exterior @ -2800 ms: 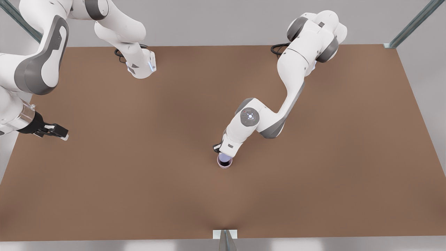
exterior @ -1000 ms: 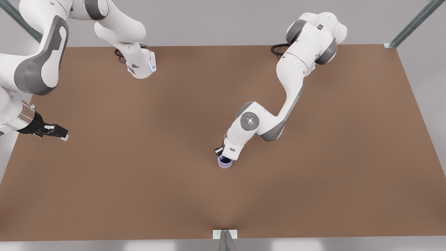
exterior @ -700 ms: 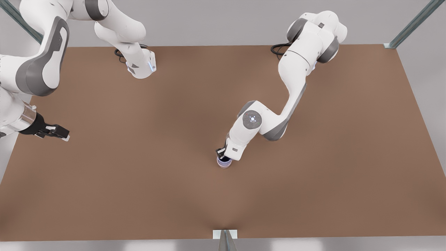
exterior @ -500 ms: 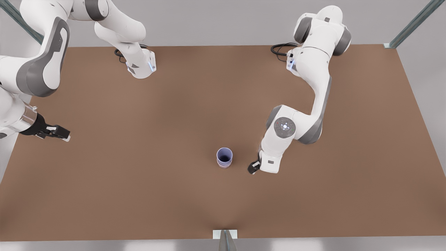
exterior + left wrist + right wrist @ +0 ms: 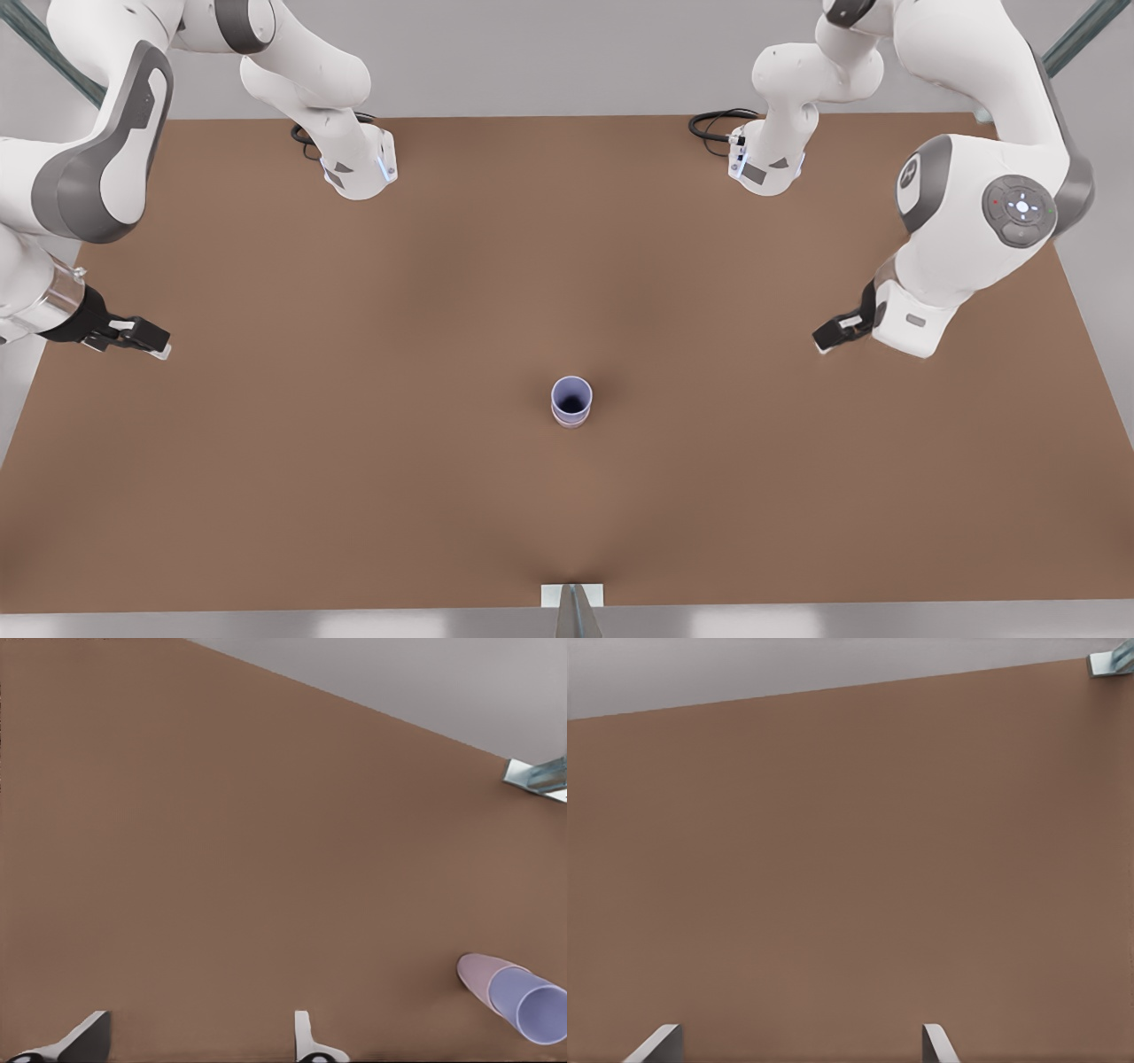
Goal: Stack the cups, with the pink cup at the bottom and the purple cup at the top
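The purple cup (image 5: 571,395) stands upright near the middle of the brown table (image 5: 354,461). It is nested in the pink cup (image 5: 571,424), whose base peeks out below it. In the left wrist view, the purple cup (image 5: 532,1010) sits inside the pink cup (image 5: 478,970). My left gripper (image 5: 821,341) hovers open and holds nothing, well off to the front view's right of the stack; its fingers (image 5: 89,1038) stand wide apart. My right gripper (image 5: 158,346) waits open at the table's edge on the front view's left, seen as the right gripper (image 5: 800,1035) over bare table.
Both arm bases (image 5: 359,173) (image 5: 766,168) stand at the table's far edge, each with a black cable. A metal bracket (image 5: 571,595) sits at the middle of the near edge, and a frame post (image 5: 985,115) at the far corner on the front view's right.
My left gripper lowered the purple cup into the pink cup, let go and swung far off to the front view's right. The stack stayed in place. The right arm hardly moved.
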